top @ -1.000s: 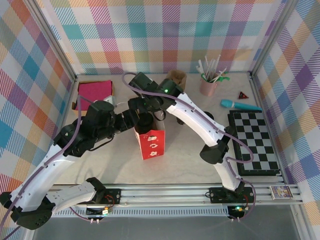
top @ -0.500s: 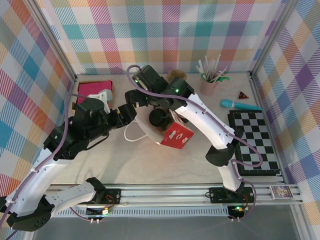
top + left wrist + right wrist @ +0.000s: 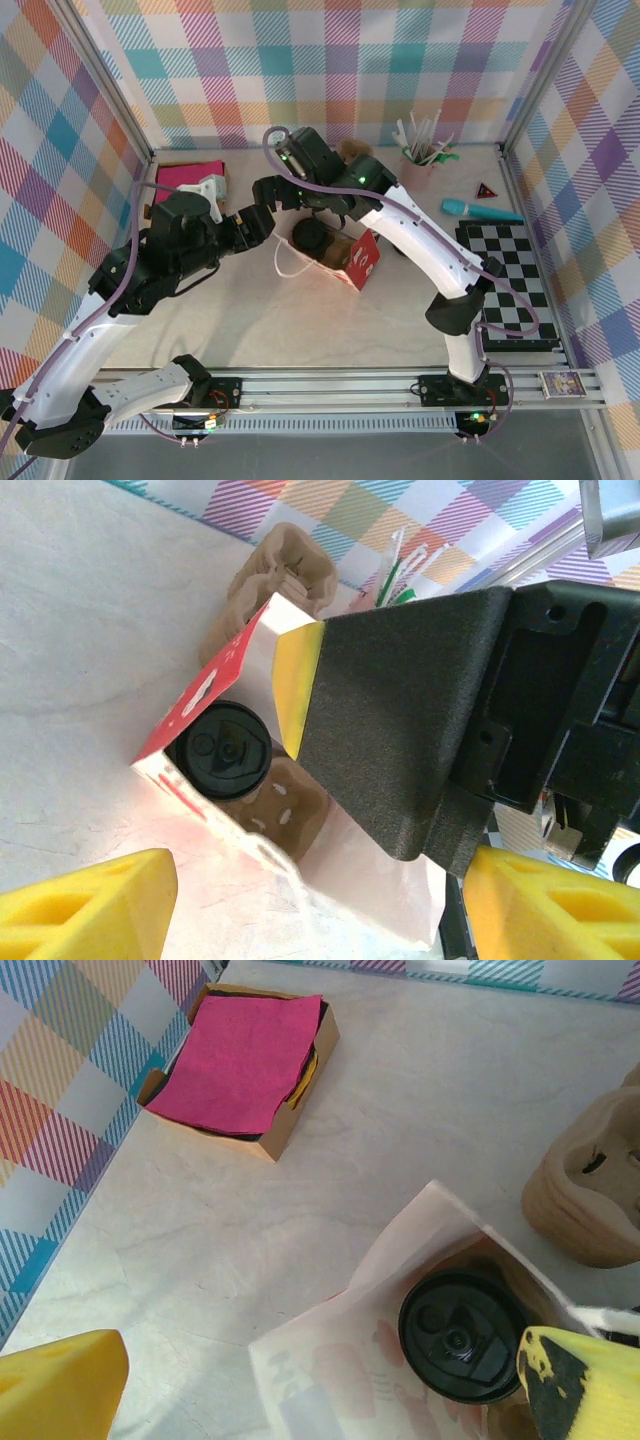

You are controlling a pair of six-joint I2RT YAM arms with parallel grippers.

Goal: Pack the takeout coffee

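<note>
One takeout coffee (image 3: 220, 750) sits inside the red-and-white paper bag (image 3: 362, 262), black lid showing at the mouth; 1 second ago that bag stood upright, now it lies tipped on its side; the left gripper (image 3: 320, 900) faces the mouth, jaws apart, clamping nothing; the right gripper (image 3: 320, 1390) is spread wide, 1 finger at the mouth's edge; the coffee looks packed, but the bag likely needs righting.

Two takeout coffees (image 3: 310, 236) (black-lidded), one red bag (image 3: 363, 262), two pulp carriers (image 3: 590, 1195), one chessboard (image 3: 510, 285), one straw cup (image 3: 417, 173).
</note>
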